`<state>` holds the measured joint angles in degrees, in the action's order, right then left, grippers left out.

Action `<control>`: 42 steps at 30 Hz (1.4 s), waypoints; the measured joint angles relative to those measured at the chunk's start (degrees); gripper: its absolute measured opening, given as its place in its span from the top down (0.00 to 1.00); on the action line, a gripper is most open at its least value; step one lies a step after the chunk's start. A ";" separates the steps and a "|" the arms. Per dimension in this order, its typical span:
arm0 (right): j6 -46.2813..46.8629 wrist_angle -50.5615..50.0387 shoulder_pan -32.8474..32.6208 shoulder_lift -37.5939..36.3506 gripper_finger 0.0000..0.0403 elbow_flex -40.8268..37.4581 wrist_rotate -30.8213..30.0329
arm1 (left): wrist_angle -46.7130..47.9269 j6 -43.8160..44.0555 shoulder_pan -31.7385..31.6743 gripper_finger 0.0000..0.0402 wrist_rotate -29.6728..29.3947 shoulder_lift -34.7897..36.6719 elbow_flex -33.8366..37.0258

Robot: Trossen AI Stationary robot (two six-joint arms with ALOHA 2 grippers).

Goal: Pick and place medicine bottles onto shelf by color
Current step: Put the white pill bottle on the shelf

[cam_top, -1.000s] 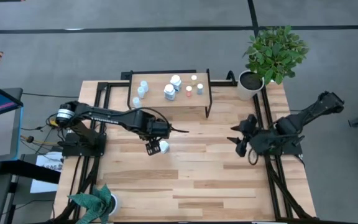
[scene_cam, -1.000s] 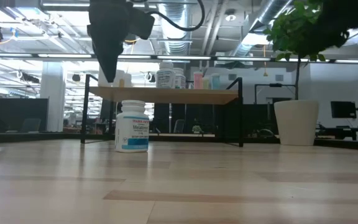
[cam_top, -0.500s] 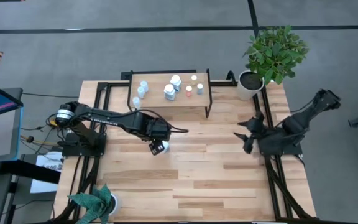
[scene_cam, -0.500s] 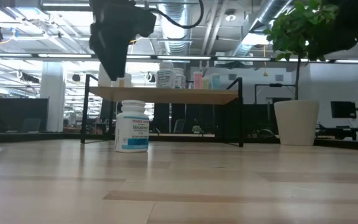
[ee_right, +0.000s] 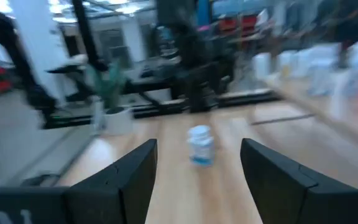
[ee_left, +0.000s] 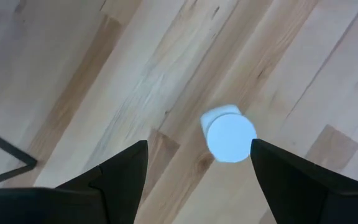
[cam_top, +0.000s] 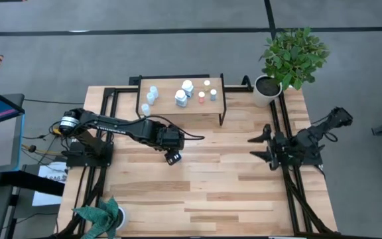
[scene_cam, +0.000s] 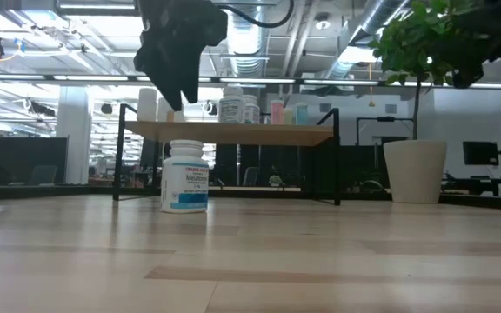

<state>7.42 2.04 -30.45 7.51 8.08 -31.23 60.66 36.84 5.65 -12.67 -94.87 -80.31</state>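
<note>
The shelf [cam_top: 181,93] carries several small bottles [cam_top: 182,98] — one white bottle [scene_cam: 184,176] stands on the desk [cam_top: 211,186], directly under the wide-spread left hand [cam_top: 172,157]; right hand [cam_top: 260,147] wide too.

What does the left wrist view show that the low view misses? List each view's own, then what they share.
Only the left wrist view: the white bottle's round cap from above, seen between the left end effector's spread dark fingers.
Only the low view: the bottle's blue-printed label, the shelf carrying more bottles, and the white plant pot.
Both: the one bottle upright on the wooden table, ungripped.
</note>
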 joint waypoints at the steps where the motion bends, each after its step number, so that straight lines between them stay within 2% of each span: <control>1: -1.93 -0.54 1.61 -0.81 0.37 0.00 0.34 | -0.55 0.02 0.00 0.32 0.00 0.00 0.00; 6: -8.56 -1.17 12.35 -3.59 0.37 0.07 5.31 | -2.42 -0.37 0.00 0.32 -0.02 0.02 0.00; 11: -7.59 1.40 24.47 -3.59 0.37 -2.55 18.09 | -3.86 -0.74 -0.04 0.32 -0.56 0.02 0.00; 17: -6.29 1.23 33.80 -3.59 0.37 -4.63 25.38 | -4.04 -0.62 0.06 0.32 -0.61 0.02 0.00; 25: -9.04 -6.29 37.96 -3.59 0.37 -4.66 29.61 | -4.24 4.59 0.17 0.32 -1.14 -0.52 -0.02; 28: -10.13 -7.83 37.95 -3.56 0.37 -4.66 32.50 | -3.79 5.17 0.72 0.32 0.88 -2.06 -0.04; 33: -10.51 -0.38 37.96 -3.55 0.37 -7.63 33.45 | -3.68 7.05 2.37 0.32 1.90 -5.82 -0.02; 42: -10.47 0.03 38.00 -3.45 0.37 -7.63 33.72 | -2.79 13.65 4.51 0.32 0.85 -6.49 0.00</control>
<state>-3.04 2.08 7.55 4.06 0.45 2.49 57.87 50.49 10.16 -11.82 -101.36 -80.31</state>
